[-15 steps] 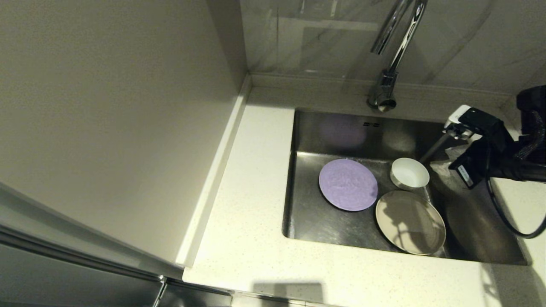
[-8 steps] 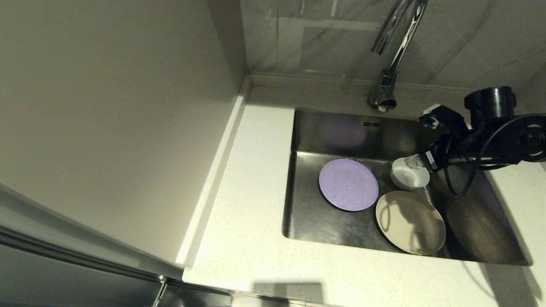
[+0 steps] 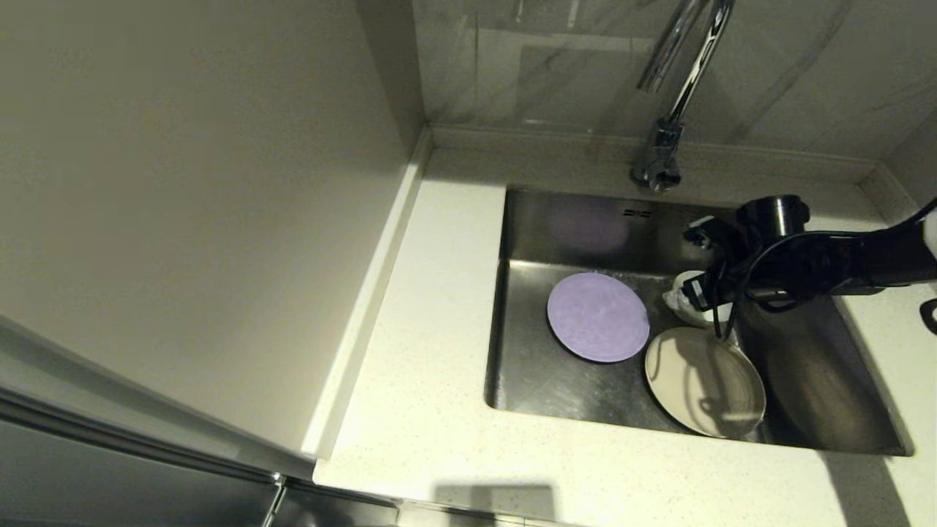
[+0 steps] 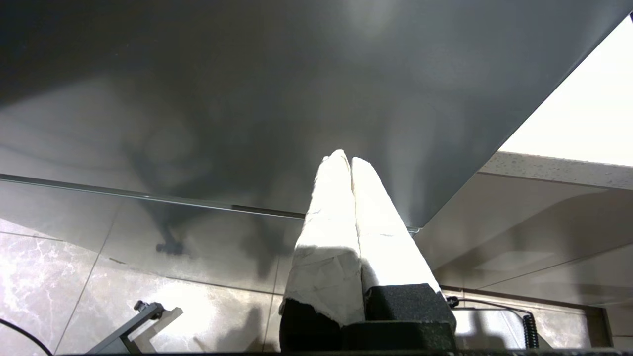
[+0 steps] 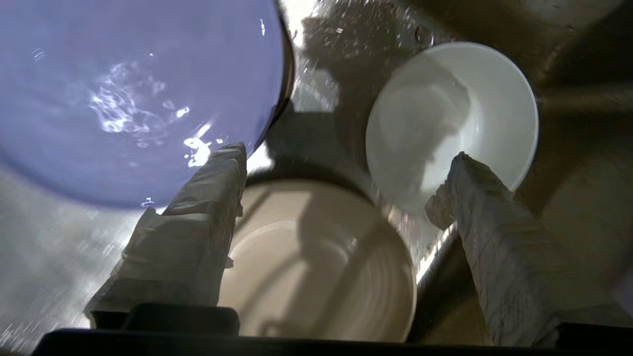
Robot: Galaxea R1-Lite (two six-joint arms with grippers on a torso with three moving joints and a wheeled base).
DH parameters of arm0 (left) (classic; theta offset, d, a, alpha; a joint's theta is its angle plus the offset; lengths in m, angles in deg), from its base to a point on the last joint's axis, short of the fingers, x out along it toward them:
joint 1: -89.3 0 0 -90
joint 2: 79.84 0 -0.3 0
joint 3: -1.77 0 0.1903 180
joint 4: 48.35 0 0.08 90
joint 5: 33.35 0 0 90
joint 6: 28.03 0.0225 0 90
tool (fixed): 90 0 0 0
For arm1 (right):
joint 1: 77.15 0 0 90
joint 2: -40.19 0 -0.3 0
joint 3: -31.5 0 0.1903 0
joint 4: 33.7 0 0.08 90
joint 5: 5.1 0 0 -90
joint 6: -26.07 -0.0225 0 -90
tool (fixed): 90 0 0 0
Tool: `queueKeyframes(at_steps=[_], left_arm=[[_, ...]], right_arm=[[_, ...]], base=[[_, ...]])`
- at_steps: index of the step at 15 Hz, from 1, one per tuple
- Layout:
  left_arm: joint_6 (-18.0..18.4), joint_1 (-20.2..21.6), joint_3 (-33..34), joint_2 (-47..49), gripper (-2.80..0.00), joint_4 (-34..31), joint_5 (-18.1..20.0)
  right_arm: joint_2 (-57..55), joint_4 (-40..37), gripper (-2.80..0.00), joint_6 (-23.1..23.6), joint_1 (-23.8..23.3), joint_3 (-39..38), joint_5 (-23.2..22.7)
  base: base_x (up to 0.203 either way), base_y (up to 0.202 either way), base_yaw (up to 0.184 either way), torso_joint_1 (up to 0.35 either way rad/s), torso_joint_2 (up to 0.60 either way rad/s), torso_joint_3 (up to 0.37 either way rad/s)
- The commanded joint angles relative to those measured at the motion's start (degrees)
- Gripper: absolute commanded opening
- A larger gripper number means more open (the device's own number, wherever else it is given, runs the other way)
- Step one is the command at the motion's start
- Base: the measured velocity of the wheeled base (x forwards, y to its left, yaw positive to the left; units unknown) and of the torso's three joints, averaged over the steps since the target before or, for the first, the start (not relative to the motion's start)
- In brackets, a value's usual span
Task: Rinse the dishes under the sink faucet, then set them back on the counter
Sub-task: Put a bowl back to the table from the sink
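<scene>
Three dishes lie in the sink [image 3: 528, 227]: the lilac plate [image 3: 598, 316], the cream plate [image 3: 705, 380] and the white bowl [image 3: 699, 316], which my right arm partly hides. My right gripper [image 3: 686, 268] hangs open just above them. In the right wrist view it [image 5: 346, 158] has one taped finger [image 5: 212, 198] over the lilac plate's [image 5: 123, 99] edge and the other over the bowl's [image 5: 445, 109] rim, with the cream plate [image 5: 316, 257] between them. Nothing is held. The faucet [image 3: 662, 146] stands behind the sink. My left gripper [image 4: 346, 158] is shut and empty, out of the head view.
The speckled counter [image 3: 432, 351] runs left and in front of the sink, with a raised edge [image 3: 366, 293] against a tall panel. The left wrist view shows a dark cabinet front [image 4: 247, 99] and floor tiles [image 4: 59, 277].
My right arm has swung left from the sink's right rim and come down over the bowl. The three dishes have not moved.
</scene>
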Motion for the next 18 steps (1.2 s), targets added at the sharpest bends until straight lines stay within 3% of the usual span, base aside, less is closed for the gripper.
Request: queueKeyframes(at_steps=[1, 7, 18], left_arm=[[-0.03, 0.00, 0.00, -0.09, -2.80, 0.02, -0.03], [-0.03, 0.00, 0.00, -0.09, -2.80, 0.02, -0.03], [-0.03, 0.00, 0.00, -0.09, -2.80, 0.02, -0.03]], right_arm=[[-5.46, 0.45, 0.00, 0.17, -0.40, 3.49, 0.04], [-12.92, 0.55, 0.00, 0.51, -2.46, 12.20, 0.05], [-19.36, 0.73, 0.00, 2.27, -3.04, 18.81, 0.10]], base=[[0.000, 0.000, 0.000, 0.000, 0.00, 0.000], [0.000, 0.000, 0.000, 0.000, 0.00, 0.000], [0.000, 0.000, 0.000, 0.000, 0.00, 0.000]])
